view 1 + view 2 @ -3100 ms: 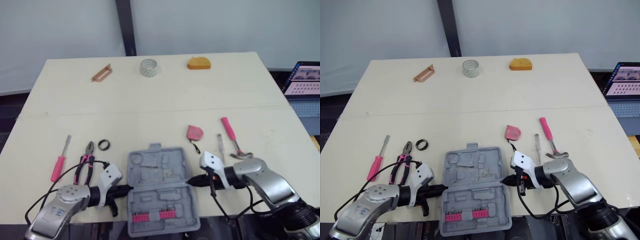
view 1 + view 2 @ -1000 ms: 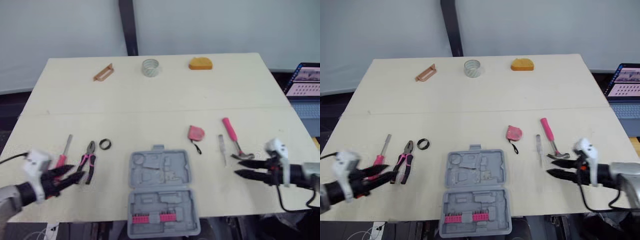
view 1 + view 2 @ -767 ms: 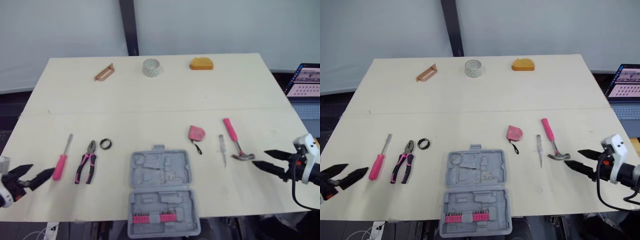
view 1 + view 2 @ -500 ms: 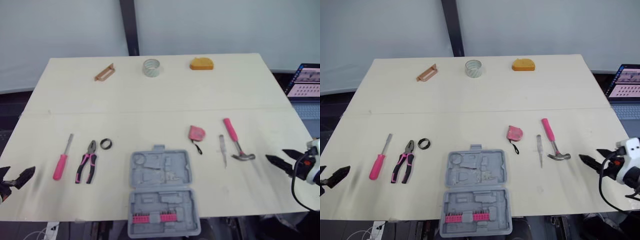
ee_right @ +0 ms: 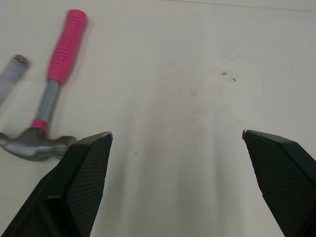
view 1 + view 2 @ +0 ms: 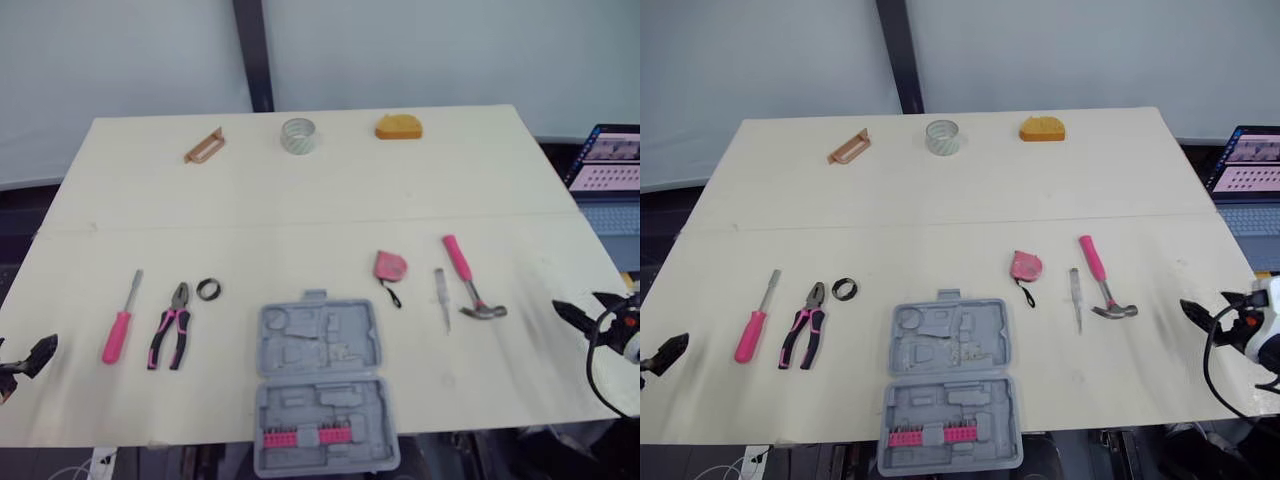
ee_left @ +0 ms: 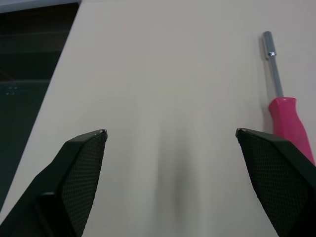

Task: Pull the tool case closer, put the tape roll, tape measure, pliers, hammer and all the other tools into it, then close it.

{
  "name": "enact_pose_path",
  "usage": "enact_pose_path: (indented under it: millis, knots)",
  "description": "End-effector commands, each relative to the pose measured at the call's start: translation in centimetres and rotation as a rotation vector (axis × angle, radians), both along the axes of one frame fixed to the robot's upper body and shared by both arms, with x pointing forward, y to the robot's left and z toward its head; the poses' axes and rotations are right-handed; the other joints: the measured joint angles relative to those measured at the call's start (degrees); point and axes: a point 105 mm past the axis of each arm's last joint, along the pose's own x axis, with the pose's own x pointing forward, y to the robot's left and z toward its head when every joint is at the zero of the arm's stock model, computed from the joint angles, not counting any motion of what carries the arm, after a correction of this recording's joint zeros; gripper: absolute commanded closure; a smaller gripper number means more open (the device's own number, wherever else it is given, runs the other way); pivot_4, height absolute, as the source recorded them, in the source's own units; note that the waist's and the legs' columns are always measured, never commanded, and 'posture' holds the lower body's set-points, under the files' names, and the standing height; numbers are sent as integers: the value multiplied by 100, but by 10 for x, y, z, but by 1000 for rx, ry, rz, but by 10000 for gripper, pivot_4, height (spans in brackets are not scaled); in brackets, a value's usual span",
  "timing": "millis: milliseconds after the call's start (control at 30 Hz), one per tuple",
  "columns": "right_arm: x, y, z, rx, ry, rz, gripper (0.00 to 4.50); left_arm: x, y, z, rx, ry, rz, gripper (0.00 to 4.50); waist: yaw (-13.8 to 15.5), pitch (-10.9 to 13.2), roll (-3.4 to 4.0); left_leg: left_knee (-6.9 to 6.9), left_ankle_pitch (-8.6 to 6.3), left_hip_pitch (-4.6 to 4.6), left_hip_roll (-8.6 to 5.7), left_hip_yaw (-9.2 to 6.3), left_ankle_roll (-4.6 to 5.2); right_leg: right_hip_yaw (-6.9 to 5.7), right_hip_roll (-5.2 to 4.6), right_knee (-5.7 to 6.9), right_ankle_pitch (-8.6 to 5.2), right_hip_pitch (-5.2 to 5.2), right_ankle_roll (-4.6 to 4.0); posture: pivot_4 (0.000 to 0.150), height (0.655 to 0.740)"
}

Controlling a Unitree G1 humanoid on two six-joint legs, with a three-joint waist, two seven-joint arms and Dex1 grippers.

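On the worktop [image 6: 300,190], finds the tool case [image 6: 322,385] open at the near edge, loose tools not yet in: hammer [image 6: 468,280] right of the case, pliers [image 6: 170,328] left, tape roll [image 6: 297,135] far behind, tape measure [image 6: 390,266] just behind. Drew left end effector [image 7: 170,132] and right end effector [image 5: 176,132] off the case's flanks, well out sideways, both spread wide, empty; pulling likely done, loading next.

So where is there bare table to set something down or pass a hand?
The widest free patch is the middle band of the table, between the clear tape roll row and the near tools. Also open: beyond the tool case, between black ring and tape measure. Crowded around pliers and hammer.
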Motion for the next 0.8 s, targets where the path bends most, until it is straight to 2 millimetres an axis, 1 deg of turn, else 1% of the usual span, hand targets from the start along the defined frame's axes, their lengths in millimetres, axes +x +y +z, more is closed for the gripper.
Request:
enact_pose_path:
  millis: [33,67,100,133,233,300,367,467,533,600,633,667,800]
  knots:
    - [7,71,33,91,-51,296,293,28,-54,26,42,-56,-299,59,15,0,0,2,0,-2,2,-1,0,-1,0,0,0,0,0,1500,7400]
    - [6,97,40,101,-43,401,293,35,-75,29,41,-54,-404,59,19,0,1,4,0,-1,2,-1,-1,0,0,1,1,1,1,1500,7400]
    - [5,113,43,104,-34,461,293,39,-86,31,40,-50,-464,59,26,0,1,7,0,-2,3,-1,-1,1,0,3,3,1,-1,1500,7400]
    - [4,138,50,105,-29,570,293,46,-101,33,51,-45,-547,59,33,-1,2,10,0,-1,4,-3,-2,2,1,6,3,1,-1,1500,7400]
    - [0,190,64,82,-21,780,293,58,-124,36,70,-35,-684,59,47,-1,2,12,-3,-2,9,-4,-7,2,9,5,4,-1,-2,1500,7400]
    - [-2,224,73,26,-30,946,293,66,-141,31,97,-1,-800,59,40,-1,2,8,-5,-4,12,-3,-9,2,14,2,4,-6,-2,1500,7400]
    - [-1,247,77,-20,-42,1050,293,73,-154,23,107,21,-875,59,32,0,2,8,-5,-5,12,0,-9,1,16,1,4,-9,-2,1500,7400]
    - [4,270,79,-45,-57,1121,293,83,-163,13,116,28,-913,59,8,-1,0,8,-5,-6,18,-1,-10,0,23,2,4,-11,-2,1500,7400]
    - [7,278,78,-61,-61,1141,293,89,-167,8,115,23,-911,59,8,0,-1,8,-5,-10,18,-1,-10,-3,24,3,4,-15,-3,1500,7400]
    - [11,282,78,-66,-71,1134,293,94,-166,5,132,14,-892,59,6,0,-6,13,-5,-14,18,-2,-10,-5,24,5,4,-16,-3,1500,7400]
    - [12,284,79,-62,-78,1131,0,95,-164,4,134,13,-886,5310,2,-1,-8,17,-5,-17,18,-4,-10,-7,24,6,5,-16,-3,1500,7400]
    - [13,285,79,-59,-83,1127,0,95,-163,2,134,12,-880,7975,-7,-1,-9,20,-5,-17,18,-4,-10,-7,24,8,5,-17,-3,1500,7400]
    - [13,291,75,-56,-87,1126,0,97,-160,-2,137,17,-873,27919,-56,-1,-9,21,-5,-17,21,-4,-10,-8,26,10,5,-17,-3,1500,7400]
